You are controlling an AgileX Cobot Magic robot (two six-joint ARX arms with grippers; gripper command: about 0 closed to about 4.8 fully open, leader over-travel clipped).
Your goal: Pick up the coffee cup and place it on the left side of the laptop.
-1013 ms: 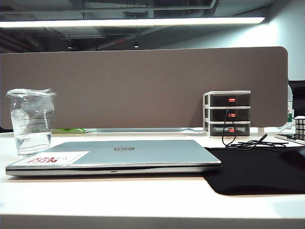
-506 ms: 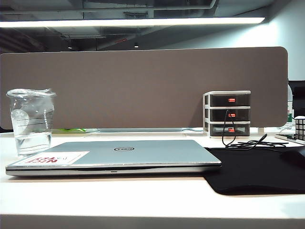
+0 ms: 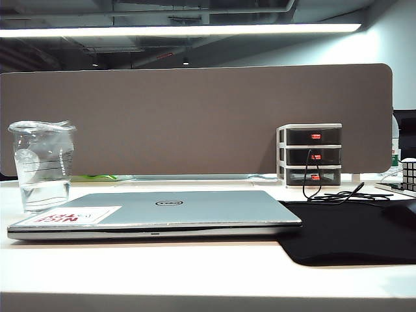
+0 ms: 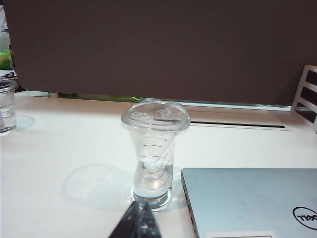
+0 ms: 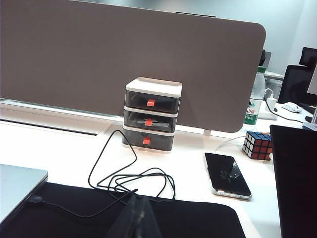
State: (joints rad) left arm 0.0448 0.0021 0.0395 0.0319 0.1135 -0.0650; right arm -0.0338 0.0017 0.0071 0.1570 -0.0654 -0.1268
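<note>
Left gripper (image 4: 140, 220) pinched closed on nothing, well back from coffee cup (image 4: 155, 151), cup upright on white table (image 4: 69, 144) at left edge of shut laptop (image 4: 247, 198), right gripper (image 5: 134, 218) tips together above black mat (image 5: 198, 218), cable (image 5: 124, 178) and drawer unit (image 5: 150, 115) beyond.

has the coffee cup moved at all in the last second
No. The coffee cup stands in the same spot left of the laptop, its base just behind the lid's white sticker as before.
</note>
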